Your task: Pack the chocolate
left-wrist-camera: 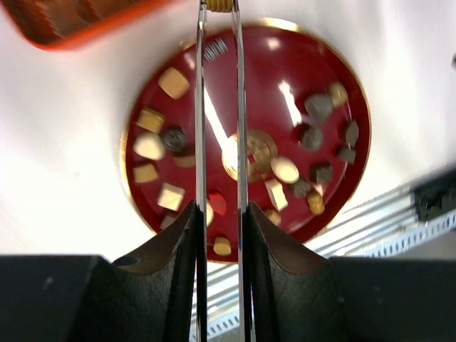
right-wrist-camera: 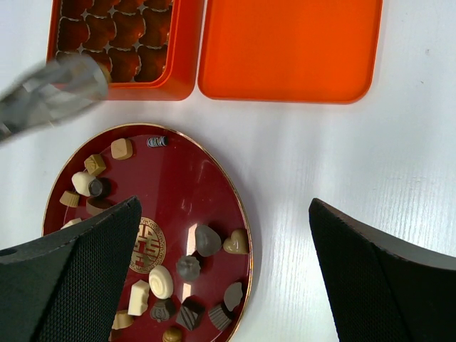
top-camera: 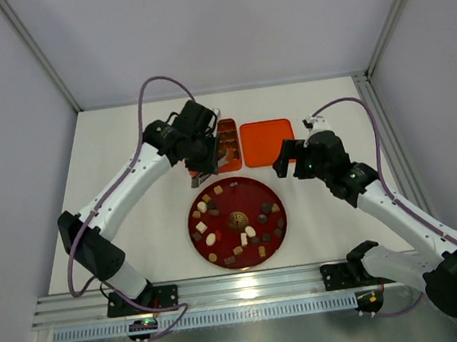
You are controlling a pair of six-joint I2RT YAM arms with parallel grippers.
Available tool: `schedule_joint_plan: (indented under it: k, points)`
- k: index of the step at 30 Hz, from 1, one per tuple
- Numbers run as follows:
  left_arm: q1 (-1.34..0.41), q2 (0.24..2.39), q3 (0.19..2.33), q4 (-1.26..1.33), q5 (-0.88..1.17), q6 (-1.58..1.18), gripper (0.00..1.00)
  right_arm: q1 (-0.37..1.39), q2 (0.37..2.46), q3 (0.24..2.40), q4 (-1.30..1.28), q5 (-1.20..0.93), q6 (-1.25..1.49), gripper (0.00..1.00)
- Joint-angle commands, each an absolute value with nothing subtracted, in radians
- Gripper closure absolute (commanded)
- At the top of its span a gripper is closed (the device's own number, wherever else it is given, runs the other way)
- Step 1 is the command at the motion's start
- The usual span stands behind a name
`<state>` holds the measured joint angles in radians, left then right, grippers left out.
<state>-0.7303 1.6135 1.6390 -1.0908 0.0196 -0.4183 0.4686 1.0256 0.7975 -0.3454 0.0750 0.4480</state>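
A: What is sitting nearest, along the near edge of the bench?

B: The round dark-red plate with a gold rim [top-camera: 248,195] is lying midway along the near edge of the white bench [right-wrist-camera: 370,178]. The small brown, tan and cream chocolate pieces [right-wrist-camera: 161,282] are lying scattered across it.

A: And the arms?

B: The left end effector [left-wrist-camera: 221,214] is hanging over the plate's far rim, its fingers closing narrowly on a pair of long thin metal tweezers [left-wrist-camera: 201,107]. Something small and tan is showing at the tweezer tip, but it is blurring too much for me to call it a chocolate. The right end effector [right-wrist-camera: 224,206] is hovering off the plate's far right side, its fingers gaping fully apart and gripping nothing.

A: Beyond that?

B: The orange rectangular tin [right-wrist-camera: 182,78] with its brown moulded insert [right-wrist-camera: 114,35] is lying past the plate, toward the far edge. The tweezer tip is hovering at the tin's near wall. The flat orange lid [right-wrist-camera: 288,46] is lying just beside the tin, on its right.

A: What are you worrying about?

B: If a piece is riding in that tip, the thin blades are giving it little hold. I am wary of a slip onto the bench between plate and tin. The tip is also passing close to the tin's wall, and a knock there could be shoving the tin or twisting the tweezers in the fingers.
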Motion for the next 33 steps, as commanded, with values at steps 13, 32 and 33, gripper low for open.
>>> schedule_joint_plan:
  k: [13, 32, 33]
  points:
    - [-0.485, 1.879, 1.997, -1.123, -0.199, -0.331, 0.83, 0.469, 1.032, 0.819, -0.327, 0.063, 0.445, 0.00]
    - [-0.445, 2.023, 2.069, -1.111, -0.215, -0.311, 0.83, 0.469, 1.034, 0.802, -0.324, 0.055, 0.451, 0.00]
    - [-0.445, 2.026, 2.068, -1.112, -0.216, -0.313, 0.83, 0.468, 1.034, 0.801, -0.322, 0.055, 0.451, 0.00]
